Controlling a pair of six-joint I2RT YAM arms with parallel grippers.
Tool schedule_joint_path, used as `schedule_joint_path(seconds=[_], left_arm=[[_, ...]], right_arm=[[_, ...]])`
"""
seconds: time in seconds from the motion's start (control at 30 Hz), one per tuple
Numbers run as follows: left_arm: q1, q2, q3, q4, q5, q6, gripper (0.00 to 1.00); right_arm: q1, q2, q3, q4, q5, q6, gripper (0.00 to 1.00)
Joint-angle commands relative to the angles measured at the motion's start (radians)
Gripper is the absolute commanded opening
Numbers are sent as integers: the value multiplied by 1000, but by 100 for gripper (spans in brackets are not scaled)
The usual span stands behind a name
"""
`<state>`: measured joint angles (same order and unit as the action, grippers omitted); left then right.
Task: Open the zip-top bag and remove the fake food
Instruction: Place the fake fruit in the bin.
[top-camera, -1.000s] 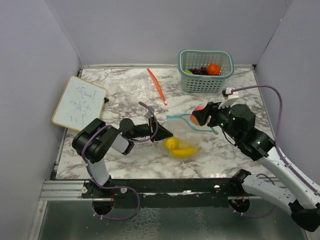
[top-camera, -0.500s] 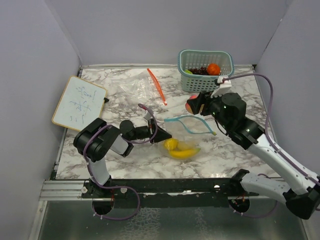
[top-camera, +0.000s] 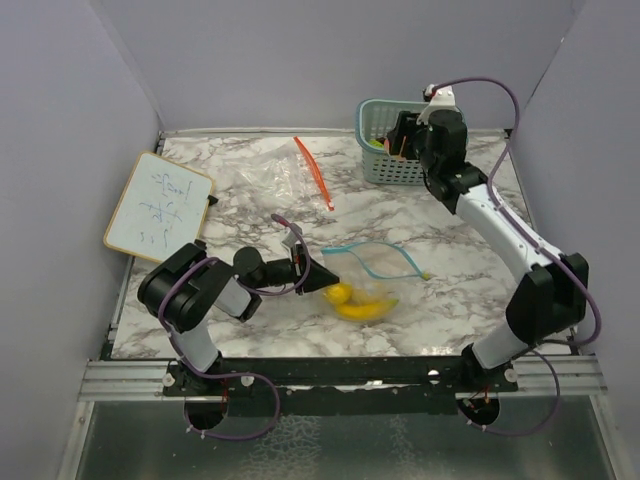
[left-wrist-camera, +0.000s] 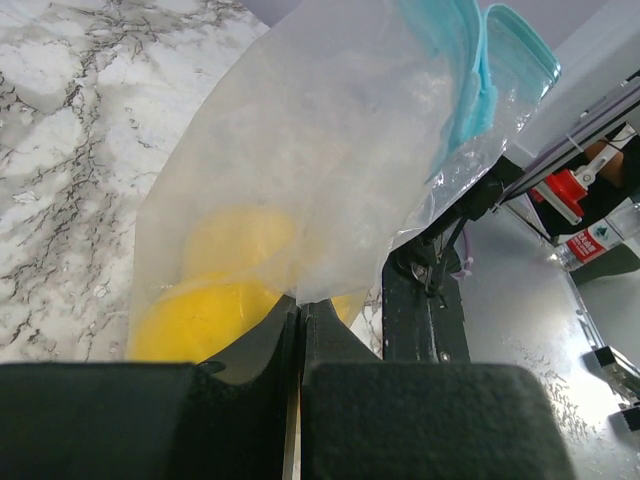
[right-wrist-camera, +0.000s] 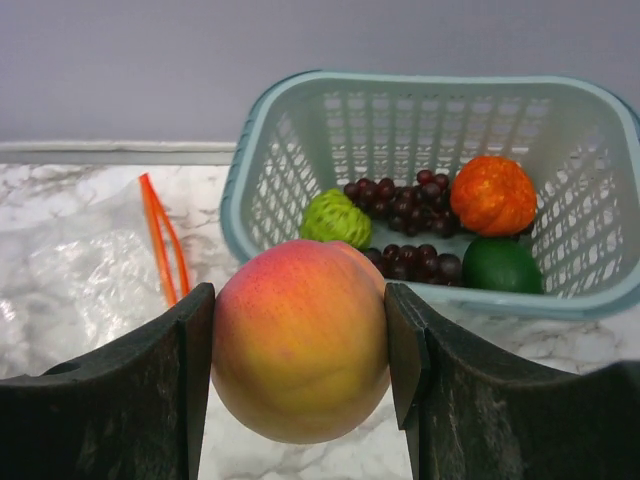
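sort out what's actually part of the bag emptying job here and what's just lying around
Job: zip-top bag, yellow fruit inside it, peach, teal basket holding the orange, grapes and green pieces.
Lying about: whiteboard, second clear bag with an orange zip.

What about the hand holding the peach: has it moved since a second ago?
Yes. The right hand, gripping the peach, went from beside the zip-top bag away to the teal basket.
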<state>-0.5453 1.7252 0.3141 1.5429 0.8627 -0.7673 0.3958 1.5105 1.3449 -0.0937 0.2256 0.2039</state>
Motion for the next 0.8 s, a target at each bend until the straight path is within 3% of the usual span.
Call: schedule_joint_path(seconds=[0.0, 0.2, 0.27, 0.33, 0.4, 0.47, 0.77], left_arm=[[-3, -23, -19, 229, -11, -6, 0], [-6, -6, -17, 229, -1, -18, 0], [-6, -10, -18, 229, -2, -19, 0], [-7, -13, -17, 228, -3, -22, 0], [-7, -13, -12, 228, 0, -27, 0], [-7, -13, -9, 227, 2, -31, 0], [-8, -3, -6, 228, 8, -31, 0]], right_arm=[[-106, 177, 133, 112, -111, -12, 25], [-210, 361, 264, 198, -169, -49, 25], [-223, 425, 320, 171, -174, -76, 32], [-225, 461, 336, 181, -186, -120, 51], [-224, 456, 301, 245, -199, -154, 68], [-224, 435, 263, 300, -203, -166, 75], [-224, 227, 74, 361, -300, -147, 82]])
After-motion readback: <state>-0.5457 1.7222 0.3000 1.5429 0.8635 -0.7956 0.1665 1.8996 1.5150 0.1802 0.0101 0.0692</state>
